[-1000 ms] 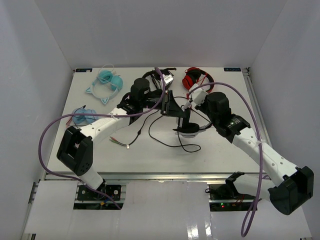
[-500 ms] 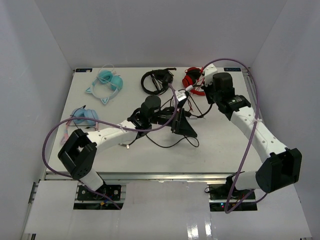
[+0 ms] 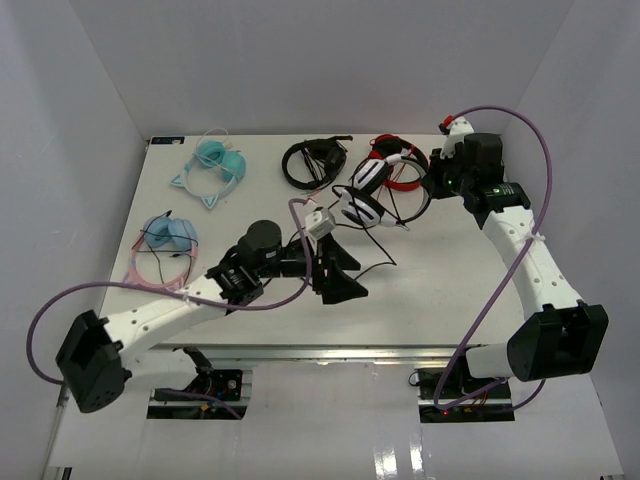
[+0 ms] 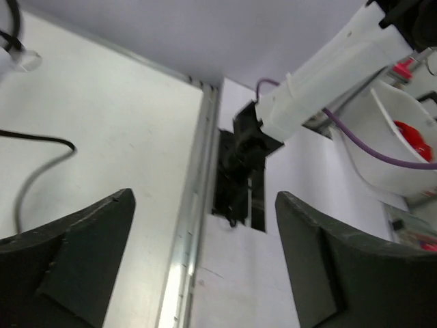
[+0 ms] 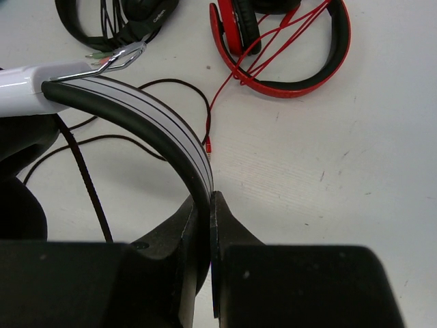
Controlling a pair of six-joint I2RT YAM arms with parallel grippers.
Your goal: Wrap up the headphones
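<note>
Right gripper [image 5: 212, 215]: clamped on the headband of the headphones [image 3: 355, 210]; these are held up over the rear middle of the table [image 3: 450, 280], beside the red pair [image 5: 293, 82]; cable [image 3: 378, 252] trailing forward. Left gripper [image 4: 205, 263]: jaws wide, holding nothing, apart from the headphones.

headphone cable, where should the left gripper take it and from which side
Probably the slack cable lying flat on the table, taken from above by the open left gripper: it lies loose there, while the right gripper is shut on the headband.

Small printed lettering on the black headphones; no other legible text, labels, brands or numbers anywhere in view.
</note>
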